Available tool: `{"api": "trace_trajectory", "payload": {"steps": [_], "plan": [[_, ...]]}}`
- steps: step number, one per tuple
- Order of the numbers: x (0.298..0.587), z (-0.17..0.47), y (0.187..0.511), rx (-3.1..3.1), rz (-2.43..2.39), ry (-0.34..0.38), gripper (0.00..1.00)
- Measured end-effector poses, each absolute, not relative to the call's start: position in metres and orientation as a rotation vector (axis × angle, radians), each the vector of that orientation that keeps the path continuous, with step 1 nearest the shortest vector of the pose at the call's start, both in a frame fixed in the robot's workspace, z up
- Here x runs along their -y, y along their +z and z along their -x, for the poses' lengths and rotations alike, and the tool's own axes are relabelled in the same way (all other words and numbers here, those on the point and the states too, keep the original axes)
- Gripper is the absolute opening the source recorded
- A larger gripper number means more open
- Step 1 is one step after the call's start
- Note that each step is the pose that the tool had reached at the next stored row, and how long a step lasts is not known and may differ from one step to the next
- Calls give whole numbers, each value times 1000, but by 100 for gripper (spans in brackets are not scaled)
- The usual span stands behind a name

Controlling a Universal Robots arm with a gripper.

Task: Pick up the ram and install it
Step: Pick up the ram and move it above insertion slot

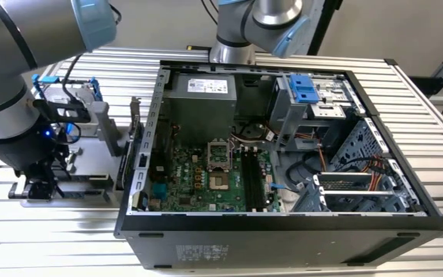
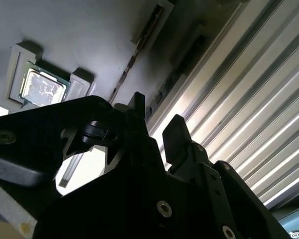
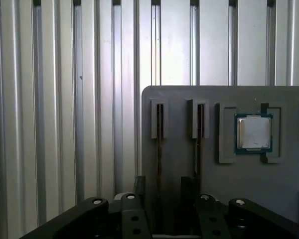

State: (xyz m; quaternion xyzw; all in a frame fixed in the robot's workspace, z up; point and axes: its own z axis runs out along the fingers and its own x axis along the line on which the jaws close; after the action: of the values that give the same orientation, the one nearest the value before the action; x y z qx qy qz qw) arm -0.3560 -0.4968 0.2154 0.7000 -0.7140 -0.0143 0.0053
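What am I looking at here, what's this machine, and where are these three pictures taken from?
It's a robot arm working beside an open computer case on a slatted metal table. The exterior view is from a camera off the arm; both wrist views come from cameras riding near its hand. They look at a grey tray holding a square silver chip and the ram, a thin stick standing on edge. The hand is open close to the ram, gripping nothing.
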Motion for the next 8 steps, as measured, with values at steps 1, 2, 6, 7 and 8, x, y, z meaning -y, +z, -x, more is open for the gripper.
{"api": "trace_trajectory", "payload": {"steps": [1, 2, 6, 7, 8], "plan": [[497, 356, 214, 2236, -2192, -45, 100], [497, 356, 213, 2236, -2191, -45, 100], [497, 356, 207, 2238, -2189, -45, 100], [497, 356, 206, 2239, -2188, -45, 100], [497, 356, 204, 2240, -2188, -45, 100]]}}
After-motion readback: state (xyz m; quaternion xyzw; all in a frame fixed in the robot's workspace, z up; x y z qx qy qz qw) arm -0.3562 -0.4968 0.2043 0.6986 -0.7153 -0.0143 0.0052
